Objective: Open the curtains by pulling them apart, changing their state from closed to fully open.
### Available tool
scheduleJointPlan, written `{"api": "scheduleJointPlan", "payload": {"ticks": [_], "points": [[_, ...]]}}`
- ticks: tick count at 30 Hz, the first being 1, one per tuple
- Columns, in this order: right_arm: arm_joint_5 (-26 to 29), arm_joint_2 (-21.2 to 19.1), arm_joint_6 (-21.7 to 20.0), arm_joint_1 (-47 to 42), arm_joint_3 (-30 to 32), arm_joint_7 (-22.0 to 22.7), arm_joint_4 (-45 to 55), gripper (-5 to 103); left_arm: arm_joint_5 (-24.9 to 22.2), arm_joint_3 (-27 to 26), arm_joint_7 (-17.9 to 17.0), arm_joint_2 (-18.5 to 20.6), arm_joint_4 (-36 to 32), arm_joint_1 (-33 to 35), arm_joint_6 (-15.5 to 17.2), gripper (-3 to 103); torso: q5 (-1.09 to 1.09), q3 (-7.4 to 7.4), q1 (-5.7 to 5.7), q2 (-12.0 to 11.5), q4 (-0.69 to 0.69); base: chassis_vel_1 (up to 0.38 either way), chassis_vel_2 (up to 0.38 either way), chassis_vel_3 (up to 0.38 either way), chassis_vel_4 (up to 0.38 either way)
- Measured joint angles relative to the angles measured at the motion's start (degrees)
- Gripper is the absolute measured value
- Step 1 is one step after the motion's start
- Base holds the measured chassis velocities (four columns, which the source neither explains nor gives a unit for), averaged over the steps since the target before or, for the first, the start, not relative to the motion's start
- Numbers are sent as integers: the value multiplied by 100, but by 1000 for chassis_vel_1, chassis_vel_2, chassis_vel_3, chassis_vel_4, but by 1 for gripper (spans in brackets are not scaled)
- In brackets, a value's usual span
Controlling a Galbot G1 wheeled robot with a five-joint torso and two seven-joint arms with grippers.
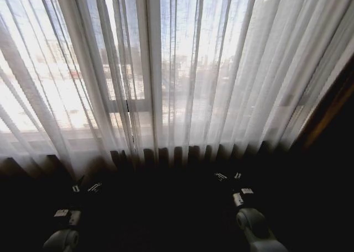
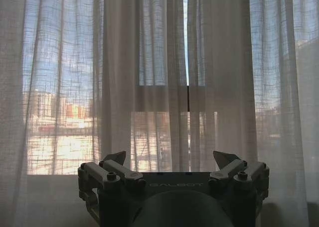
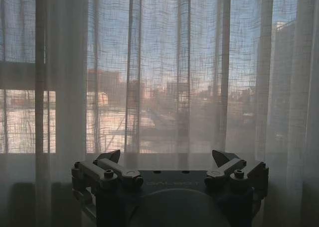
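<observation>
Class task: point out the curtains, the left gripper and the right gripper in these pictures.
curtains (image 1: 182, 80): head view, a pleat near the middle.
left gripper (image 2: 172, 162): left wrist view, midway between its open fingertips.
right gripper (image 3: 167, 160): right wrist view, midway between its open fingertips.

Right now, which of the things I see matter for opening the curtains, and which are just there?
Part of the job:
- curtains, drawn closed across the window
- left gripper, jaws open, facing the fabric
- right gripper, jaws open, facing the fabric

Just there:
- window frame
- buildings outside

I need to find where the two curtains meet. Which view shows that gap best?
The left wrist view: the slit sits dead centre above the open left gripper. The head view shows the curtains from farther off; the right wrist view shows unbroken fabric.
</observation>
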Motion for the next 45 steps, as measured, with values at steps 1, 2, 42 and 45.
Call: {"api": "scheduleJointPlan", "payload": {"ticks": [1, 2, 42, 45], "points": [[18, 2, 35, -18, 4, -90, 0, 100, 0, 0, 0, 0, 0, 0, 0, 99, 0, 0, 0, 0, 0, 0, 0, 0, 0], [18, 3, 55, -20, 5, -135, -4, 100, 0, 0, 0, 0, 0, 0, 0, 99, 0, 0, 0, 0, 0, 0, 0, 0, 0], [-47, 41, 334, 199, -251, -339, -253, 100, 0, 0, 0, 0, 0, -1, 0, 99, -2, 0, 0, 0, -1, -199, 205, 199, -211], [-122, 62, 412, 204, -296, -360, -257, 100, 0, 0, 0, 0, 0, -1, 0, 99, -2, 0, 2, -1, 2, -257, 287, 256, -283]]}}
